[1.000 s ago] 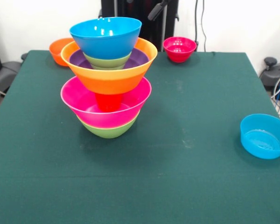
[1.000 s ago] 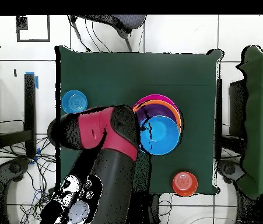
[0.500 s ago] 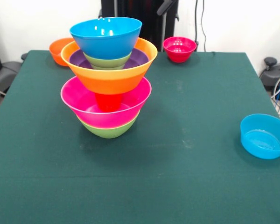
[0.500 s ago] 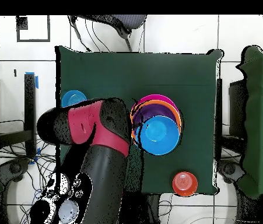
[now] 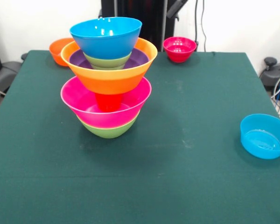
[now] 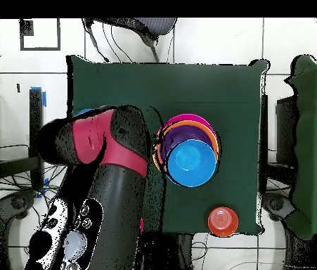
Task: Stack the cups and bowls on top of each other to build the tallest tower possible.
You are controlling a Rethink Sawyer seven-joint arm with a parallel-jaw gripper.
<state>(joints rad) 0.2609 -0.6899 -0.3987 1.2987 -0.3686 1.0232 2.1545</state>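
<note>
The table point(image 5: 186, 186), covered in dark green cloth, is carrying everything. The red and black arm point(image 6: 108, 176) is reaching over the table's edge in the overhead view, beside the stack and covering most of the small blue bowl there; its gripper is hidden beneath it, so I cannot tell whether it is released or clenched.

The tower point(image 5: 107, 74) is standing left of the table's middle in the front view, well in from every edge. Its lowest piece, a green bowl point(image 5: 108, 130), is sitting on the cloth, with the large pink bowl point(image 5: 84, 100) nested in it. The red cup point(image 5: 107, 101) is standing upside down inside the pink bowl and is bearing the large orange bowl point(image 5: 112, 77). Inside that are lying a purple bowl point(image 5: 137, 57), a smaller green bowl point(image 5: 107, 61) and, topmost, a blue bowl point(image 5: 106, 35).

Three small bowls are sitting apart from the tower: a blue one point(image 5: 263, 136) at the right edge, a red one point(image 5: 179, 49) at the far edge, and an orange one point(image 5: 59, 50) near the far left corner.
</note>
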